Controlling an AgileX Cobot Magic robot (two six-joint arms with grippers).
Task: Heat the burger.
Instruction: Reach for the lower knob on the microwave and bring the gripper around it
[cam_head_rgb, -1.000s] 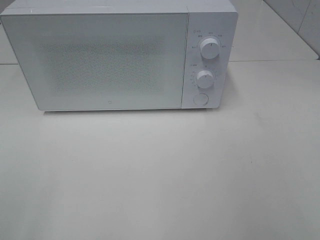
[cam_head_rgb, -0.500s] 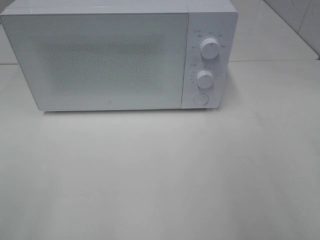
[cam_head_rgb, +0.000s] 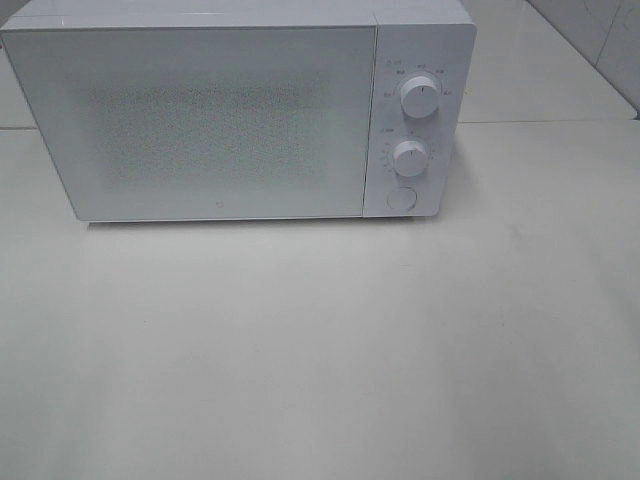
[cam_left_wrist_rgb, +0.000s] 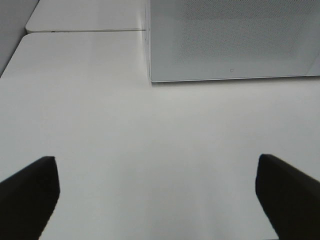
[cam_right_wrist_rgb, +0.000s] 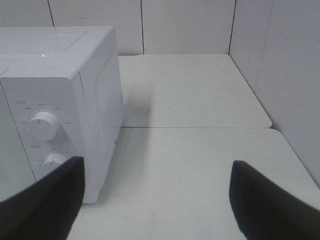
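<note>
A white microwave (cam_head_rgb: 220, 120) is parked at the back of the pale surface (cam_head_rgb: 320, 350), with its door shut flat. To the right of the door, two round dials are stacked, the upper knob (cam_head_rgb: 419, 97) over the lower knob (cam_head_rgb: 410, 158), and a round button (cam_head_rgb: 400, 198) is tucked under them.

The burger can't be spotted in any view. The speckled door panel is too hazy to be seen through, so where it sits can't be told.

The left end effector (cam_left_wrist_rgb: 155, 170) is spread really wide, with its dark fingers (cam_left_wrist_rgb: 30, 195) pushed out to the frame edges. Nothing is held between them, only surface in front of the microwave door. The right end effector (cam_right_wrist_rgb: 157, 170) is also held wide apart with nothing gripped. It's pointed past the knob-side corner of the microwave, and a tiled wall (cam_right_wrist_rgb: 190, 25) is seen behind.
</note>
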